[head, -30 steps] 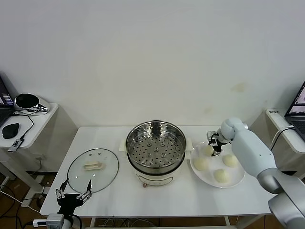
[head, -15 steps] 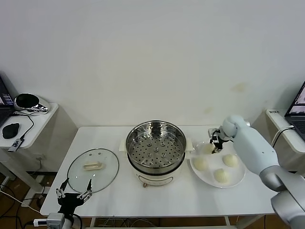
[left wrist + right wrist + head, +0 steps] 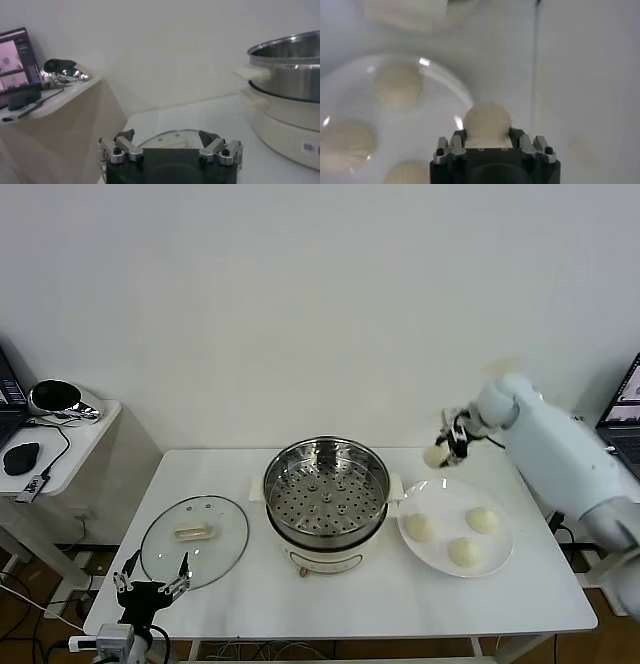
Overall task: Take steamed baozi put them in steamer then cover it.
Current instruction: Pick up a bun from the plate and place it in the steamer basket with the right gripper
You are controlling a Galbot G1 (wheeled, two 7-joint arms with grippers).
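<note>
While the left gripper (image 3: 150, 589) sits at the lower left of the head view, above the table's near edge, its fingers stand spread apart with nothing between them. Just beyond it, on the white table (image 3: 330, 599), lies the cover (image 3: 195, 540), flat on the surface with its cream handle (image 3: 195, 532) up; the left wrist view shows the same lid (image 3: 167, 140) past the open fingers (image 3: 119, 148).

At the centre of the frame stands the steamer (image 3: 327, 502), its perforated tray (image 3: 325, 496) bare. To its right a white plate (image 3: 494, 560) carries three steamed baozi: one (image 3: 421, 527) nearest the pot, one (image 3: 464, 551) at the front, one (image 3: 483, 520) toward the right.

Farther back and higher, at the right of the frame, the right gripper (image 3: 445, 450) hangs in the air above the plate's far edge, its jaws clamped on the fourth baozi (image 3: 435, 456). From the right wrist camera that bun (image 3: 486, 124) fills the gap between the fingers (image 3: 452, 146), with the plate (image 3: 455, 90) below.
</note>
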